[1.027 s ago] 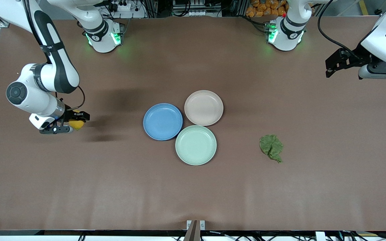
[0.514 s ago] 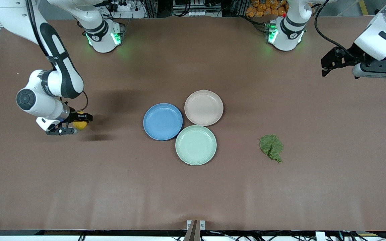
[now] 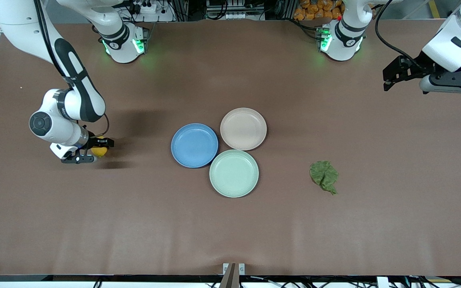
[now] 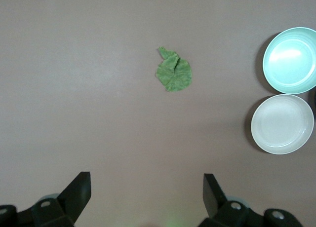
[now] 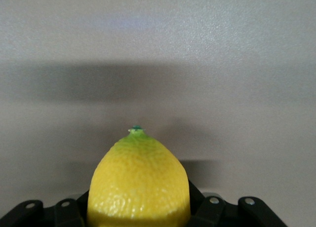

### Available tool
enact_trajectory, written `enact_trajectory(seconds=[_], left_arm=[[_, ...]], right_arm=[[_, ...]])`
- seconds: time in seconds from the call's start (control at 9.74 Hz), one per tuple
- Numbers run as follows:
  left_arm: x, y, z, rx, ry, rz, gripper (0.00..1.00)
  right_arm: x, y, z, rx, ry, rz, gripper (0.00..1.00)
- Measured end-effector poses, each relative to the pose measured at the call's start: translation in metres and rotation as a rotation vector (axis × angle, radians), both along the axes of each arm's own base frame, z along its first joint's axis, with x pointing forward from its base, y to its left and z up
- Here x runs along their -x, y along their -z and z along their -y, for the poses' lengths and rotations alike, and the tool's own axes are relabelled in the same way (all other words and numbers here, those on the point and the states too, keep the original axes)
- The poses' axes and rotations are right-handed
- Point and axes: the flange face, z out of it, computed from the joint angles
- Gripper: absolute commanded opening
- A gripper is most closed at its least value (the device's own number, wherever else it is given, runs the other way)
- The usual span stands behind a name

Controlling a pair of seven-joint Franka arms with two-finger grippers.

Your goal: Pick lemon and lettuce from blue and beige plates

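The right hand [image 3: 96,151] is clamped on the lemon [image 3: 99,151], low over the bench [image 3: 230,224], well off from the blue plate [image 3: 194,145] toward the right arm's end. The lettuce [image 3: 324,176] lies on the bench toward the left arm's end from that plate, past the mint-green plate [image 3: 234,173], and the beige plate [image 3: 243,129] touches the blue one. The left hand [image 3: 394,74] hangs with its fingers apart, high over the bench at the left arm's end.

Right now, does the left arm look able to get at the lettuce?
Probably yes. The left gripper hangs open and empty over bare table at its own end. The lettuce lies alone on the table, apart from the mint-green plate. The right gripper holds the lemon elsewhere.
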Motion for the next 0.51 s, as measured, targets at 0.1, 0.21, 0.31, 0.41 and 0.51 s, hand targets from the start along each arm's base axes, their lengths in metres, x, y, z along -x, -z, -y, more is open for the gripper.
enact_trajectory(seconds=[0.1, 0.21, 0.31, 0.41, 0.51], left_arm=[[-0.0002, -0.0002, -0.0009, 0.000, -0.002, 0.000, 1.00], [-0.0004, -0.0003, -0.0018, 0.000, -0.004, 0.001, 1.00], [-0.0005, -0.0003, -0.0024, 0.000, -0.005, 0.001, 1.00], [-0.0005, -0.0003, -0.0026, 0.000, -0.006, 0.001, 1.00], [-0.0006, -0.0003, -0.0027, 0.000, -0.006, 0.001, 1.00]], right_arm=[[-0.0003, 0.0036, 0.0003, 0.002, 0.000, 0.005, 0.39], [-0.0003, 0.0067, 0.0004, 0.004, 0.000, 0.007, 0.43], [-0.0002, 0.0085, 0.0006, 0.004, 0.000, 0.007, 0.54], [-0.0003, 0.0103, 0.0009, 0.005, 0.001, 0.005, 0.60], [-0.0008, 0.0115, 0.0012, 0.005, 0.003, 0.006, 0.71]])
